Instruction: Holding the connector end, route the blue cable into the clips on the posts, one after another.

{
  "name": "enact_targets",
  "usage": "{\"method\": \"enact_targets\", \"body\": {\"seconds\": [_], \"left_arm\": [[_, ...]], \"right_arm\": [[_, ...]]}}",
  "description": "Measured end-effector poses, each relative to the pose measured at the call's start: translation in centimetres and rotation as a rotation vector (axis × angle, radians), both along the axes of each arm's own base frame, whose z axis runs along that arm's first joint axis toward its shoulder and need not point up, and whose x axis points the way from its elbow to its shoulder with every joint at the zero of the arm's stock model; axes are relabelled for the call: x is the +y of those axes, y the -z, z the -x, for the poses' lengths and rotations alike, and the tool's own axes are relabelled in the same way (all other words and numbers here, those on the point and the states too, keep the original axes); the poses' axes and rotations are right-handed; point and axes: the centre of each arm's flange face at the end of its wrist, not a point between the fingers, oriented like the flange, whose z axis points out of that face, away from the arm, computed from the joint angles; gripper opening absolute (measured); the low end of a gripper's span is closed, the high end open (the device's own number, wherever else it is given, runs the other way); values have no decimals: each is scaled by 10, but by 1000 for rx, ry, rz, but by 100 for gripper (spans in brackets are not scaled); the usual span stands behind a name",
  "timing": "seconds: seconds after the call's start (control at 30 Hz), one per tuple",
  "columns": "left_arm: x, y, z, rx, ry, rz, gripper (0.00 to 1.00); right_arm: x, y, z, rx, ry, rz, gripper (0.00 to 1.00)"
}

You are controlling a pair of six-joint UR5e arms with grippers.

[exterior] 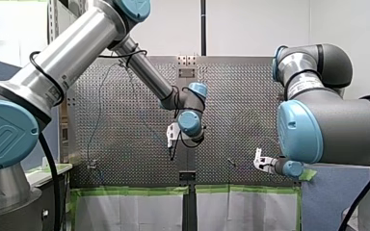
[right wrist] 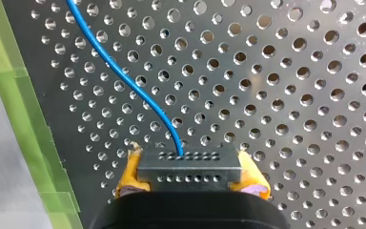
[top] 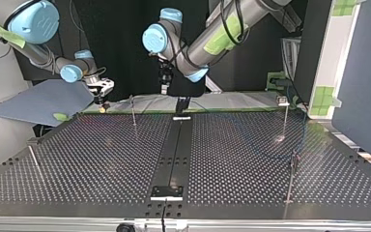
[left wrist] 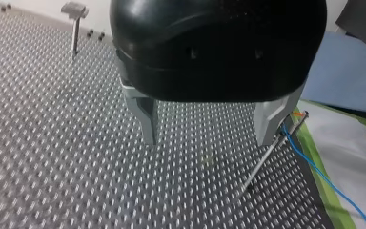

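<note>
The perforated surface (top: 101,154) carries slender clip posts (top: 133,111). Over it the left hand (left wrist: 208,139) hangs wide and empty, one finger (left wrist: 271,119) just beside a post (left wrist: 266,161), probably placed to assist. At the top view's upper left the right hand (right wrist: 190,181) clamps the connector (right wrist: 189,168) between yellow pads (right wrist: 129,174), leaving the blue cable (right wrist: 124,76) trailing free for routing.

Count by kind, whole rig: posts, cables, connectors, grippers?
posts: 4
blue cable: 1
connector: 1
grippers: 2, left gripper open, right gripper shut on the connector
Total: 8
</note>
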Motion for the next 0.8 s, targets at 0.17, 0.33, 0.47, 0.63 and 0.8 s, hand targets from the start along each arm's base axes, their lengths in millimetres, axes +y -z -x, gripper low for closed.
{"method": "enact_targets", "body": {"seconds": [0.17,0.33,0.47,0.63,0.8], "left_arm": [[19,-11,12,19,-59,11,98],[33,-25,20,-7,-118,66,98],[43,-35,26,-37,-155,98,98],[53,-48,39,-77,-174,134,98],[63,-61,51,-111,-174,175,98]], "right_arm": [[0,0,0,0,-1,-1,0],[1,0,-1,0,-2,-1,0],[1,1,-3,0,-4,-3,0],[1,1,-3,0,-4,-4,0],[2,1,-3,0,-5,-5,0]]}}
